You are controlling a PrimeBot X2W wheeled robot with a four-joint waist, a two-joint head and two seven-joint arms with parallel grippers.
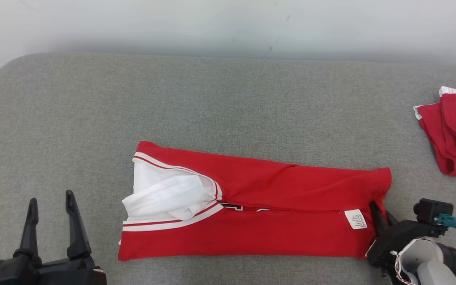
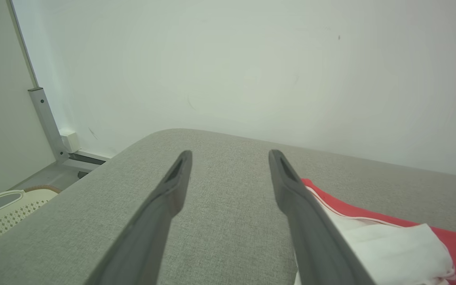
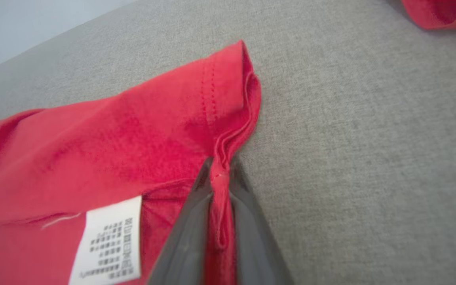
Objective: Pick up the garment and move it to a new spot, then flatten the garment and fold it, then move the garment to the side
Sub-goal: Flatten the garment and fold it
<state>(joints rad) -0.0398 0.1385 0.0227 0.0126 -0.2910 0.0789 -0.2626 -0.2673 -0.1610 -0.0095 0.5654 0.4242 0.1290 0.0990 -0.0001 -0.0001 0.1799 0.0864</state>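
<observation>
The left gripper sits low at the left, fingers upright and spread apart, holding nothing. The red garment lies folded lengthwise on the grey cushion, white collar leftward. The right gripper is clamped on its hem corner, beside a white care label with print too small to read. Another red garment lies far right

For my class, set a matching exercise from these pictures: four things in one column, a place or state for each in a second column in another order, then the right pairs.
Column one
1. left gripper
2. right gripper
3. small white rectangular care label
4. second red folded garment

Column two
A. lies at the right edge of the grey fabric surface
B. jaws apart, holding nothing
C. lies near the right end of the long folded red garment
D. jaws shut on that garment's right end

Pairs: 1-B, 2-D, 3-C, 4-A
</observation>
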